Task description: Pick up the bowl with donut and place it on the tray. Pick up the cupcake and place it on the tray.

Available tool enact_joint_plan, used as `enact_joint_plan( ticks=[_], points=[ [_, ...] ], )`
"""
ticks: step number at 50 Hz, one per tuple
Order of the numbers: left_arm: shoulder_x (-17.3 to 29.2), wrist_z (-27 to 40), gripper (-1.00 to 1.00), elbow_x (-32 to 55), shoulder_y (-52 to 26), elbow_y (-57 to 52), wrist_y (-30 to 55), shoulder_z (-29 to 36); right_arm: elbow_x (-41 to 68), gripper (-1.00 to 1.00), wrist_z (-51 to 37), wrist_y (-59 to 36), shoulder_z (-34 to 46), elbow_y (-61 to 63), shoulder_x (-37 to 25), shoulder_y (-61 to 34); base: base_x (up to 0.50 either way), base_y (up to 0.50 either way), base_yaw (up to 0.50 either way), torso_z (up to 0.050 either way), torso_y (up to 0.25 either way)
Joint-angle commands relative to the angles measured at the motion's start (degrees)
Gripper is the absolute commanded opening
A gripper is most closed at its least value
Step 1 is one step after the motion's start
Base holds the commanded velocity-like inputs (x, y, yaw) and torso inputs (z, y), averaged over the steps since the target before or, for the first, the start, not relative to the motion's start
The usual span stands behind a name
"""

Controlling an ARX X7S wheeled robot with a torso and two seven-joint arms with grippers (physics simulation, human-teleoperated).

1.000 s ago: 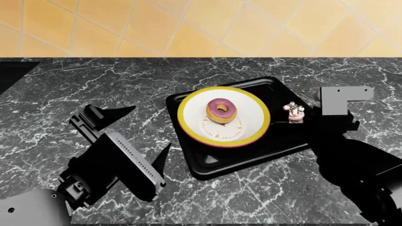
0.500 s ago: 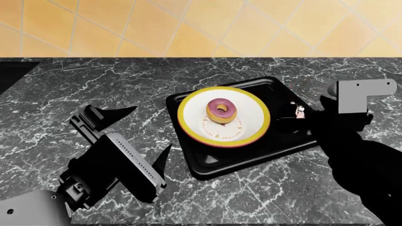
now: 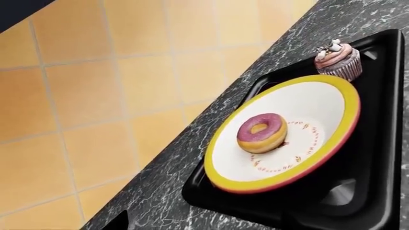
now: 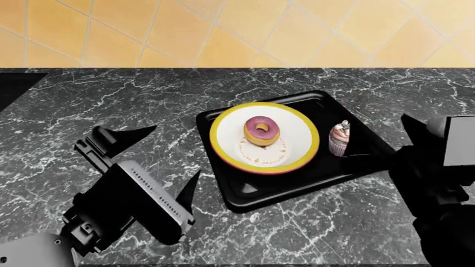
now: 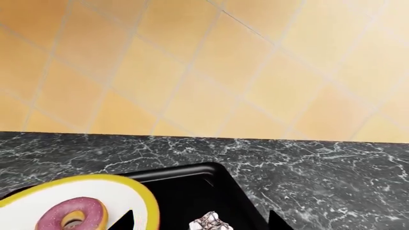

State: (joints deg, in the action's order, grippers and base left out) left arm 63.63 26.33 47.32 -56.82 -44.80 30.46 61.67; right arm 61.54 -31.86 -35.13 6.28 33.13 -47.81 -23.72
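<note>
The white bowl (image 4: 297,133) with a yellow rim sits on the black tray (image 4: 334,108), and the pink-iced donut (image 4: 272,133) lies in it. The cupcake (image 4: 339,140) stands upright on the tray just right of the bowl, touching no gripper. My right gripper (image 4: 386,142) is open, just right of the cupcake. In the right wrist view its fingertips (image 5: 124,219) stand wide apart either side of the cupcake top (image 5: 208,223). My left gripper (image 4: 167,156) is open and empty over the counter, left of the tray. The left wrist view shows the bowl (image 3: 319,105), donut (image 3: 268,139) and cupcake (image 3: 338,60).
The tray lies on a dark marble counter (image 4: 111,100) against a yellow tiled wall (image 4: 222,33). A black sink corner (image 4: 15,83) shows at the far left. The counter's front edge runs below my arms.
My right gripper has let go of the cupcake and drawn back to the right. The cupcake now stands free on the tray. The left arm has shifted slightly down and left.
</note>
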Motion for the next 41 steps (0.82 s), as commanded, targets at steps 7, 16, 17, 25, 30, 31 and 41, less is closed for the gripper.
enact_joint_plan(
  ticks=[7, 16, 17, 25, 30, 31, 41],
  points=[
    [3.03, 4.47, 1.0, 0.59, 0.93, -5.14, -0.02, -0.79, 2.32, 1.0, -4.33, 6.32, -10.95, 13.05, -4.19, 17.09, 0.0, 0.0, 0.0, 0.0, 0.0],
    [4.02, 7.41, 1.0, -0.59, 1.98, -7.43, -0.58, -0.81, 1.06, 1.0, -2.56, 10.5, -16.38, 16.31, -3.71, 25.88, 0.0, 0.0, 0.0, 0.0, 0.0],
    [4.24, 7.65, 1.0, -0.64, 2.18, -7.56, -0.8, -0.82, 0.86, 1.0, -2.37, 10.85, -16.79, 16.68, -3.62, 26.58, 0.0, 0.0, 0.0, 0.0, 0.0],
    [6.29, 9.5, 1.0, -1.46, 4.13, -8.64, -3.53, -0.83, -3.02, 1.0, 1.38, 15.41, -20.25, 19.44, -1.07, 33.49, 0.0, 0.0, 0.0, 0.0, 0.0],
    [7.68, 10.65, 1.0, -2.0, 5.29, -9.31, -5.55, -0.92, -4.65, 1.0, 3.0, 17.73, -22.0, 20.36, 0.46, 36.92, 0.0, 0.0, 0.0, 0.0, 0.0],
    [8.0, 11.01, 1.0, -2.23, 5.67, -9.51, -6.1, -0.89, -4.88, 1.0, 3.36, 18.25, -22.48, 20.65, 0.74, 37.66, 0.0, 0.0, 0.0, 0.0, 0.0],
    [11.35, 14.66, 1.0, -6.08, 11.0, -9.52, -13.45, 0.43, -9.15, 1.0, 7.6, 23.35, -25.28, 22.2, 4.82, 45.1, 0.0, 0.0, 0.0, 0.0, 0.0]
  ],
)
